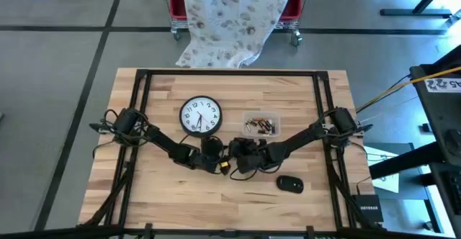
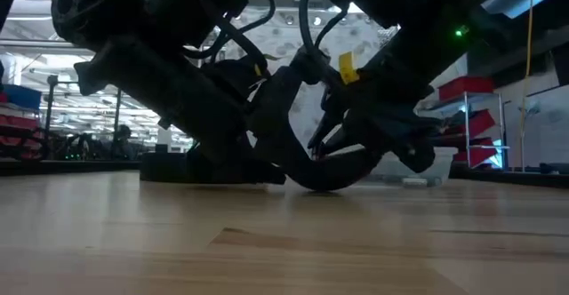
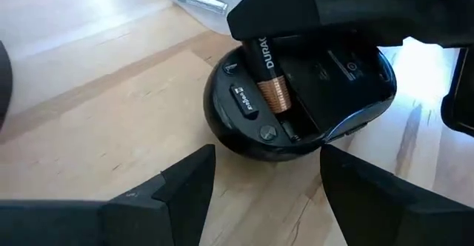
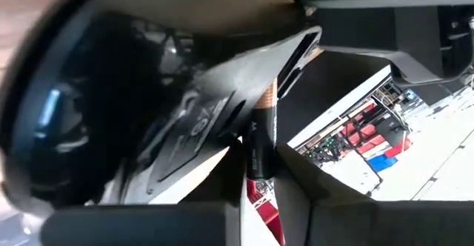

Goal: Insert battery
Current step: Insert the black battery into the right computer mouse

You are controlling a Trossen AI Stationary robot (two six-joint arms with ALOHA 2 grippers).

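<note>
A black computer mouse (image 3: pixel 296 105) lies upside down on the wooden table, its battery compartment uncovered. A black-and-copper battery (image 3: pixel 268 75) slants into that compartment, and my right gripper (image 4: pixel 259 194) is shut on it. My left gripper (image 3: pixel 266 194) is open just short of the mouse, one finger toward each side, touching nothing. In the high view both grippers meet at the table's middle (image 1: pixel 232 161) and cover the mouse. In the low view the mouse's rounded shell (image 2: pixel 329 178) rests on the tabletop beneath the two grippers. My right gripper pinches the battery's black end (image 4: pixel 259 153) between its two fingers, and the battery points forward along them. The copper end (image 3: pixel 274 96) rests in the mouse's compartment while the black end stays raised, so the battery is tilted.
A round wall clock (image 1: pixel 200 116) lies face up at the far left of the grippers. A clear tray of spare batteries (image 1: pixel 261 125) sits just beyond them. A black oval shell (image 1: pixel 290 185) lies near the front right. Bare wood (image 1: pixel 166 203) spreads along the near edge.
</note>
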